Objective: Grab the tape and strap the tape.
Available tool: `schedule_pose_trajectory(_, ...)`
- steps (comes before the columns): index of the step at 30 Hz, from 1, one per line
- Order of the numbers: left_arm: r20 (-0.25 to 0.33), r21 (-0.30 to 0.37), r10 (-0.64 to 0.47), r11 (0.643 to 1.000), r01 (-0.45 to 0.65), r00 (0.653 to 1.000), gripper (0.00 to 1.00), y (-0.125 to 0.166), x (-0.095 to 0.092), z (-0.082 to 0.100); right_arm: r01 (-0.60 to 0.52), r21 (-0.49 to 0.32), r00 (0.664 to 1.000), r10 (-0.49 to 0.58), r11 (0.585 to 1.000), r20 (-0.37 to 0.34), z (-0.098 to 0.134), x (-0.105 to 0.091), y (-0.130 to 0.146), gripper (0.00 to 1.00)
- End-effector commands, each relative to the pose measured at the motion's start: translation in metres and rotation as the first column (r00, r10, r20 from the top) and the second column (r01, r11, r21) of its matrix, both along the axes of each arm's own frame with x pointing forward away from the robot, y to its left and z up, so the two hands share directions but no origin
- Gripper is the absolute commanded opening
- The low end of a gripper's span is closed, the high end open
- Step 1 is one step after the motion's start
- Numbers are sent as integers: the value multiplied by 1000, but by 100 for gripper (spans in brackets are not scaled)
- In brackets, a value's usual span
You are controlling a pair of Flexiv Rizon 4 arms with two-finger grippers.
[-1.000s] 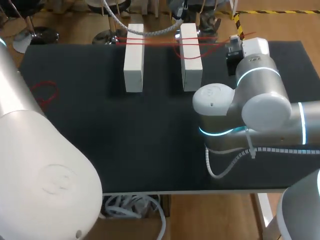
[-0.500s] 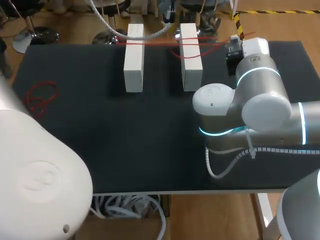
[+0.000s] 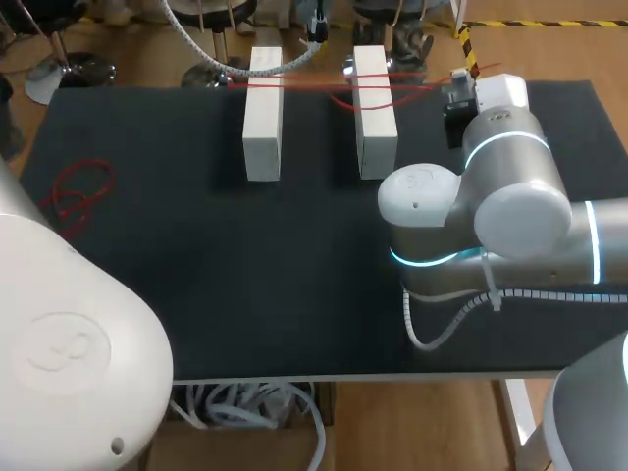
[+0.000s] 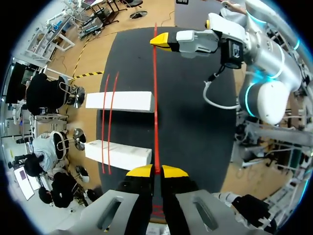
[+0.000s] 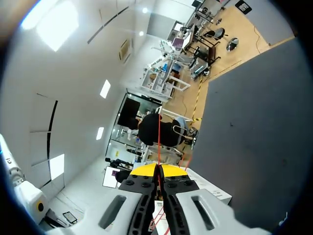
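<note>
A thin red tape runs taut and straight above the black table between my two grippers. My left gripper is shut on one end. My right gripper faces it from the other end and is shut on the tape, which comes out between its closed tips as a fine strand. The strand passes close by the ends of two white blocks. Two more red strands lie across both blocks. The head view hides my left gripper.
A loose red loop lies on the table near its left edge. My left arm's big white link fills the lower left corner of the head view. My right arm stands over the table's right part. A white cable hangs beyond the far edge.
In the head view my left arm's big link has dropped toward the lower left corner, uncovering the red loop. The cable at the far edge has shifted. Both grippers stay shut.
</note>
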State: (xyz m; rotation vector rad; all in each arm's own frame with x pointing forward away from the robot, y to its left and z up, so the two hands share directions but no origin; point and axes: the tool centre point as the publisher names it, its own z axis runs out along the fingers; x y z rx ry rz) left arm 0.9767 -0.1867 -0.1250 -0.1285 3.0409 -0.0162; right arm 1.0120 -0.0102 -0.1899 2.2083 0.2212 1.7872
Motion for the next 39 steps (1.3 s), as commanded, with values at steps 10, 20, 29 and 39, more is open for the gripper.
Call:
schedule_pose_trajectory(10, -3, 4, 0, 1000, 0, 1000, 0, -1, 1, 0, -17, -57, 1000, 18, 998, 13, 4, -1, 5, 0)
schedule_pose_trajectory(20, -3, 4, 0, 1000, 0, 1000, 0, -1, 1, 0, -125, -619, 973, 219, 776, 78, 30, -13, 30, 0)
schedule_pose_trajectory(29, -3, 4, 0, 1000, 0, 1000, 0, -1, 1, 0, -23, -825, 952, 265, 565, 155, 55, 8, 26, 0)
schedule_pose_trajectory(39, -3, 4, 0, 1000, 0, 1000, 0, -1, 1, 0, -24, -854, 952, 272, 519, 138, 57, -2, 18, 0)
